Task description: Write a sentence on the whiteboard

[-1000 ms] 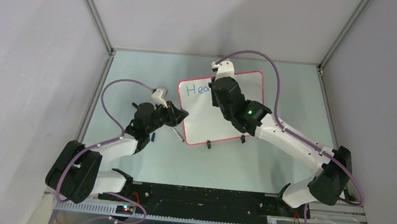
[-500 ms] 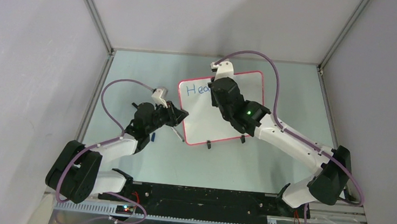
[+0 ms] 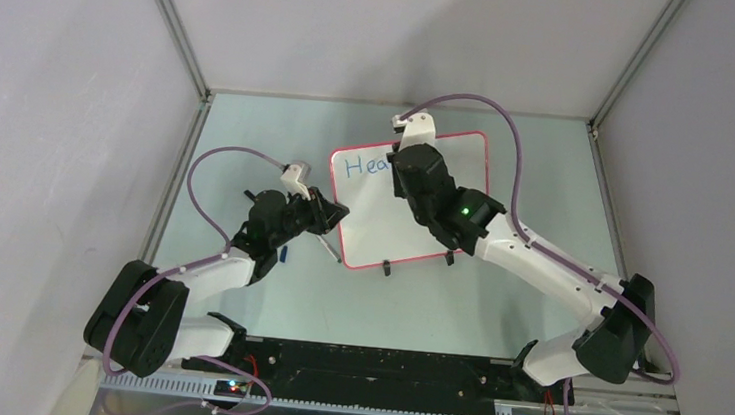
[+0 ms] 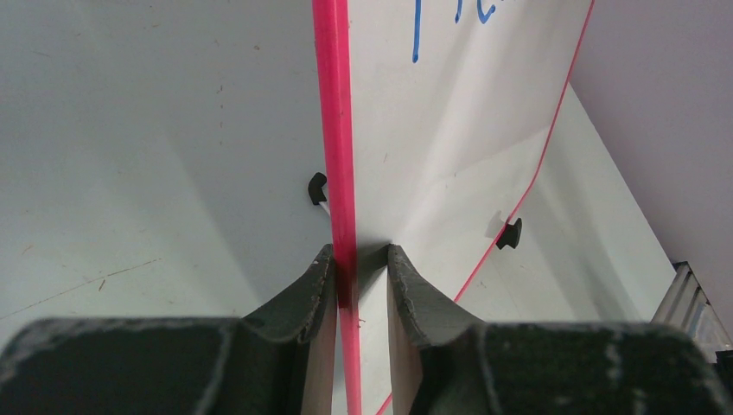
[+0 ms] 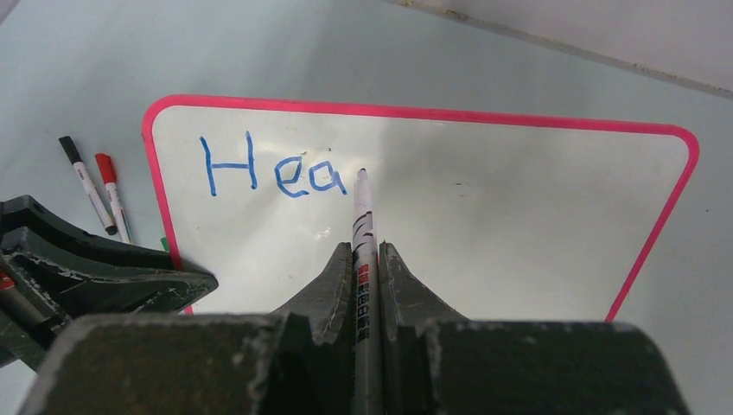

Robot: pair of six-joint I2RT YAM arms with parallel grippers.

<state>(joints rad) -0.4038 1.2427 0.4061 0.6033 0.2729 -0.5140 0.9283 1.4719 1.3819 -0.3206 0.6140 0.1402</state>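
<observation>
Barely begun: only "Hea" of the sentence (image 5: 272,173) marks the whiteboard (image 3: 372,228) on the table (image 3: 249,137). Right gripper (image 5: 366,251), clamped on a marker (image 5: 363,216), holds its tip beside the last letter; left gripper (image 4: 359,259) pinches the whiteboard's edge. Most of the writing looks yet to come.

Open tabletop (image 3: 536,182) right, crowded left.
Left fingers (image 4: 315,285) grip the whiteboard (image 3: 372,223) by its left frame beside two loose pens (image 5: 86,186); the right arm (image 3: 540,258) with its marker (image 5: 361,207) overhangs the middle.
</observation>
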